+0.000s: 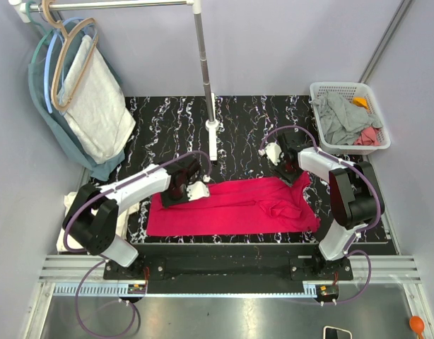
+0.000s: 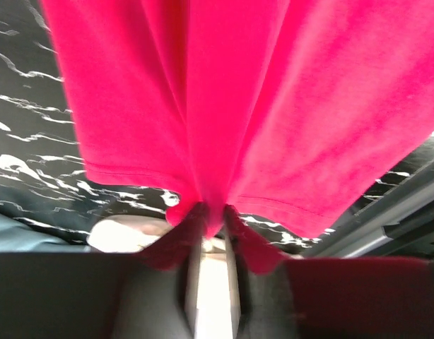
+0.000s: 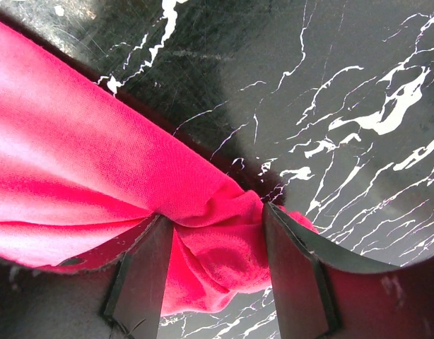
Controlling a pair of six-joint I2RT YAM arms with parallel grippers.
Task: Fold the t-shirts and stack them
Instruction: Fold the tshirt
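The red t-shirt (image 1: 231, 208) is bright crimson, soft and matte. It lies spread in a wide band across the black, white-veined surface (image 1: 245, 134), between the two arms and near their bases. Its left half lies fairly flat. Its right half is rumpled into folds that rise to a peak at the far right corner.

The left pincer (image 1: 196, 191) sits at the shirt's far left edge. In the left wrist view its jaws stand close together, clamped on a narrow pinch of the hem (image 2: 210, 212), and pleats fan away from that pinch over the dark marble.

The right pincer (image 1: 286, 173) meets the peaked far right corner. In the right wrist view its jaws stand wider and are closed on a thick wad of the red cloth (image 3: 217, 226). The wad fills the gap between them, and the rest of the shirt trails off to the left.

In the white basket (image 1: 323, 88) at the far right corner of the surface, well apart from both pincers, lie a crumpled grey shirt (image 1: 341, 116) and a pink shirt (image 1: 369, 135).
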